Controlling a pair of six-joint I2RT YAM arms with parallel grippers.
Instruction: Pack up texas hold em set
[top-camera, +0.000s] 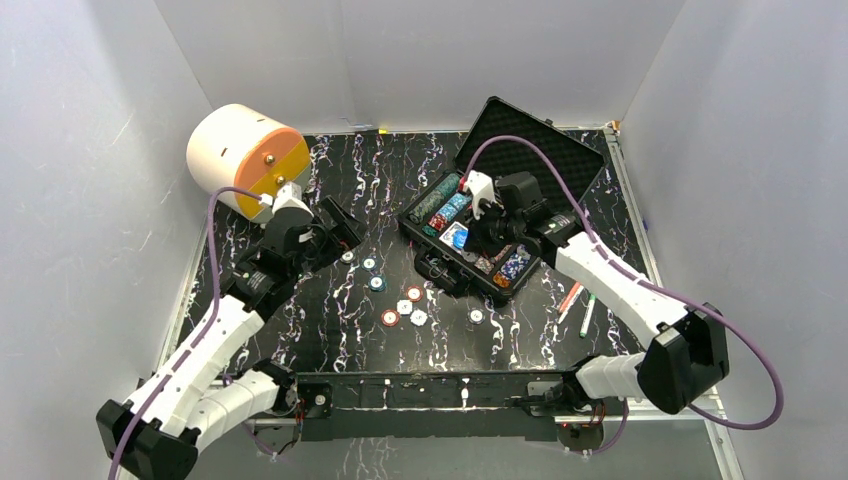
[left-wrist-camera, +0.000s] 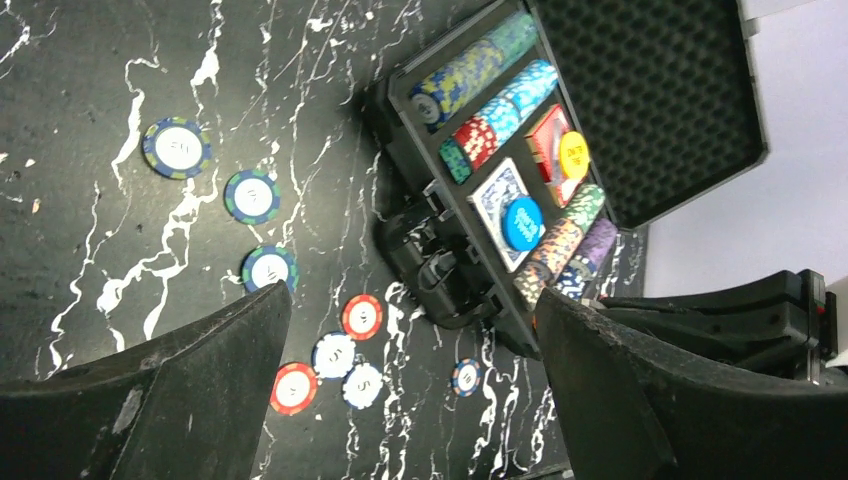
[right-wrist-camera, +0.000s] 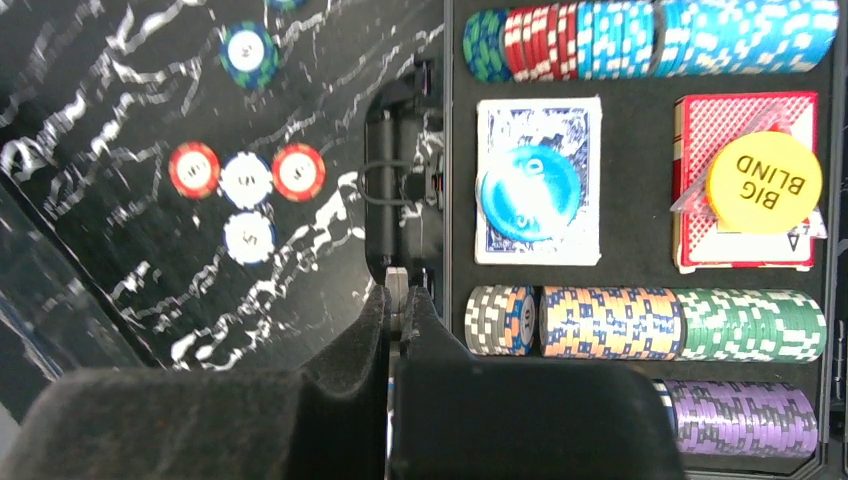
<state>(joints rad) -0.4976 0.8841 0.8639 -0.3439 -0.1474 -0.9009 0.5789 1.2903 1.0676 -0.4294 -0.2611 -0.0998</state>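
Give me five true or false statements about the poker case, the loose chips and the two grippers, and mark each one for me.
1. The black case has its lid open. True.
2. The yellow Big Blind button lies on the purple chip row. False: it lies on the red deck.
3. The left gripper is open and holds nothing. True.
4. Every chip is packed in the case. False: loose chips lie on the table to the left of the case.
5. The right gripper is wide open. False: its jaws are shut, at the handle side of the case.
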